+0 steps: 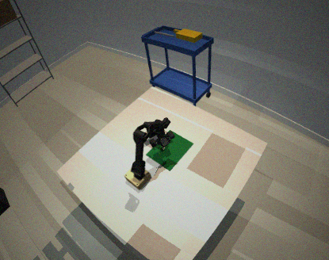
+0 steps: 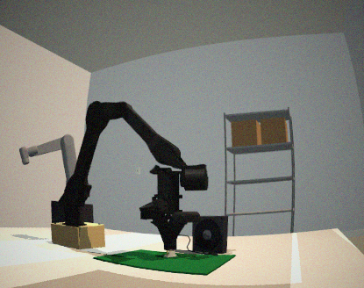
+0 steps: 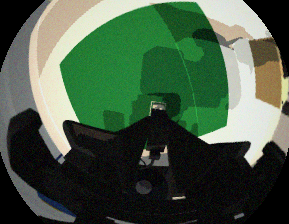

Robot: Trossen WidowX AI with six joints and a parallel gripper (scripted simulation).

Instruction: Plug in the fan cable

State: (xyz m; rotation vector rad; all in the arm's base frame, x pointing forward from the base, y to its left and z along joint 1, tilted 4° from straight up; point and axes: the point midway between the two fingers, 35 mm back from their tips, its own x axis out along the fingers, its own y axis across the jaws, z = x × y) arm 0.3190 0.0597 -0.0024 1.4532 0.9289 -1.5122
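Note:
The green board (image 1: 181,143) (image 2: 201,265) (image 3: 105,60) lies flat on the table. My gripper (image 2: 170,249) (image 3: 158,121) points down over it and is shut on the plug, which is mostly hidden by the fingertips. The pale header (image 2: 170,254) (image 3: 157,105) stands on the board right at the fingertips. Whether the plug is fully seated on it cannot be seen. The black fan (image 2: 210,234) (image 3: 144,186) stands upright beyond the board, and its thin dark cable (image 2: 189,242) runs toward the fingers.
The arm's base sits on a yellowish block (image 2: 71,234) (image 1: 132,179) at one side of the board. A blue cart (image 1: 177,84) with a yellow box stands beyond the table. A shelf rack (image 2: 260,181) and a second grey arm (image 2: 68,154) stand in the background.

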